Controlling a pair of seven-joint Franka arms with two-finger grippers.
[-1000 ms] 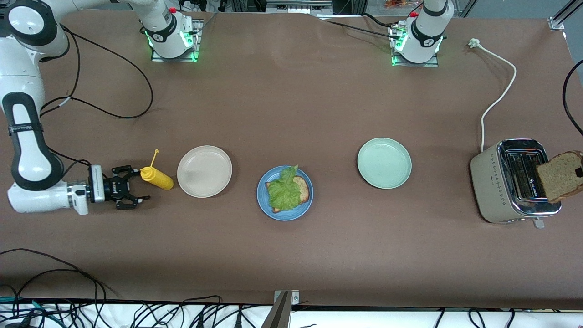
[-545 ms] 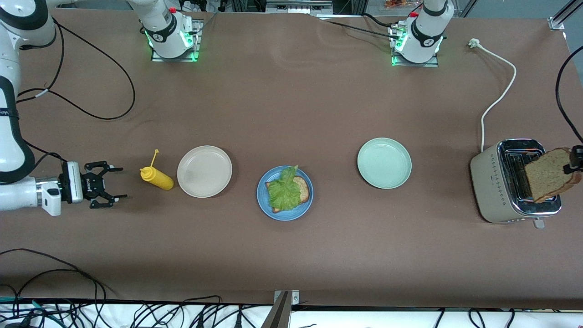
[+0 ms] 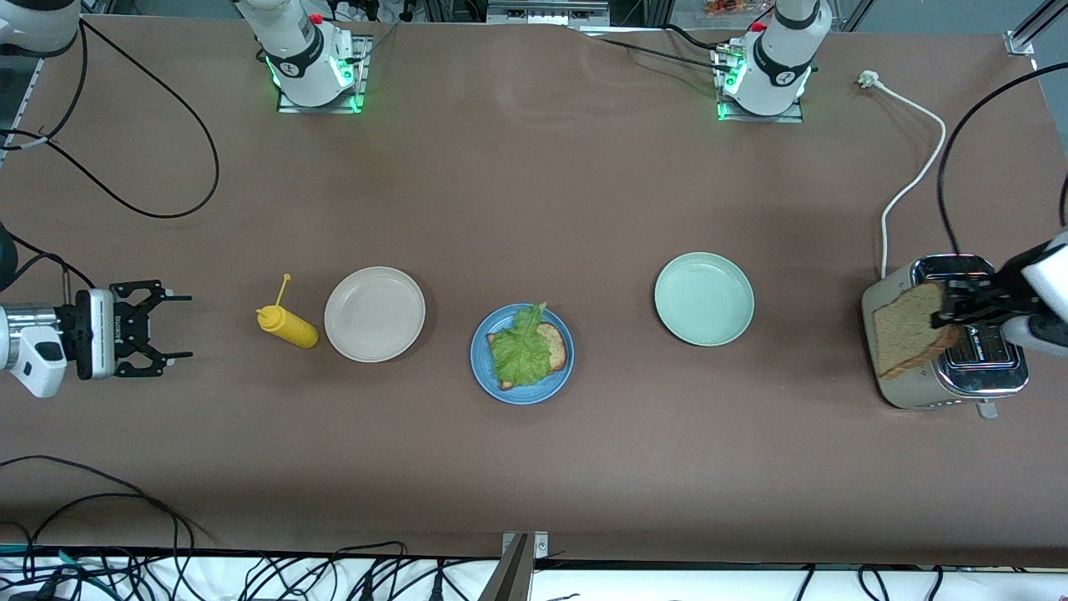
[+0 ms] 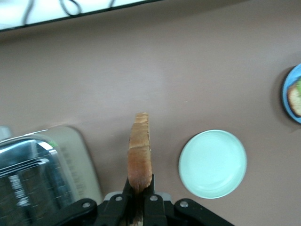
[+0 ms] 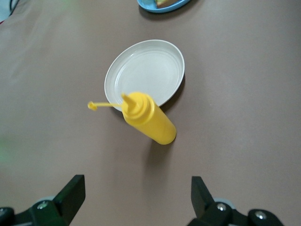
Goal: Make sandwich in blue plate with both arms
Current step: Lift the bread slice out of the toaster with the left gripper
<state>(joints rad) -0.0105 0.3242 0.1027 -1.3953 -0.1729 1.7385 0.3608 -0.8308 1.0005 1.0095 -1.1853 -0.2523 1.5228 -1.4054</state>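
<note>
We note left gripper (image 3: 959, 310) clamped on 1 bread slice (image 3: 909, 338) by its edge: light, crumbly. Right gripper (image 3: 171, 325) waits, spread, empty.

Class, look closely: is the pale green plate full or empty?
Empty: the pale green plate shows only its bare inside in the front and left wrist views.

The blue plate (image 3: 521, 390) sits mid-worktop, round with a raised rim. On it lies a brown bread slice (image 3: 554, 346) under a crinkled green lettuce leaf (image 3: 521, 351). A second slice (image 3: 909, 340) is pinched on edge in the left hand (image 3: 951, 310) over the toaster (image 3: 989, 376).
</note>
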